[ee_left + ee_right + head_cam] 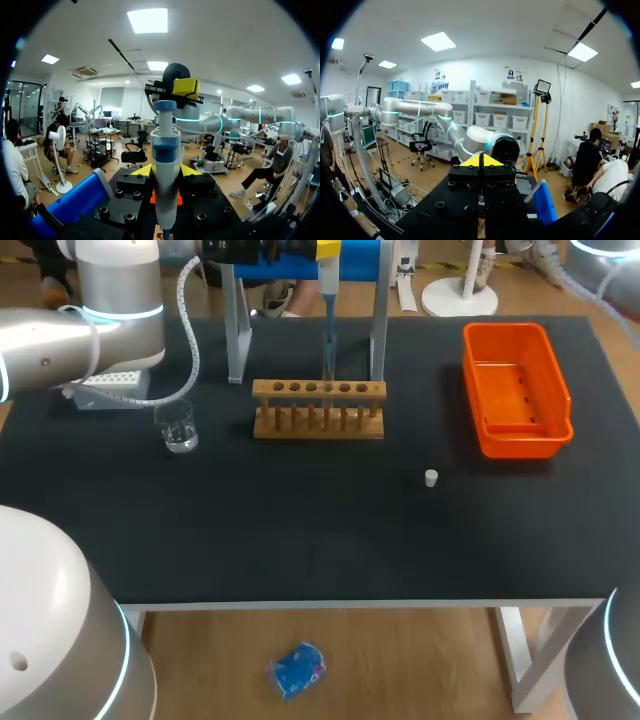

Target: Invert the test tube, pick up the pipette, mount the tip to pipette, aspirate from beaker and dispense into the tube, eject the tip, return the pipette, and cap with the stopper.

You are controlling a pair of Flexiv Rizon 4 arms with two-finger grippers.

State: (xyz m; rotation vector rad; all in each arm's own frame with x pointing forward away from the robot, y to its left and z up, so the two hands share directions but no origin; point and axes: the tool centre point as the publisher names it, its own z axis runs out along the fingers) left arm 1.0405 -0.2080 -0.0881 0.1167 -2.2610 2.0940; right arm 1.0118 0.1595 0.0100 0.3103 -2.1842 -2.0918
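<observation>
1 pipette point(165, 150) stands clamped in left end effector point(165, 172).

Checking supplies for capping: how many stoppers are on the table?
1: a small white stopper on the black tabletop, between the wooden tube rack and the orange plastic bin, nearer the front edge. None seems hidden.

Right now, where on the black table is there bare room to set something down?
The whole front strip, between the near edge and the wooden test-tube rack, is bare except the small white stopper. Crowded: back left, around the clear glass beaker and white tip box; the orange plastic bin fills back right.
</observation>
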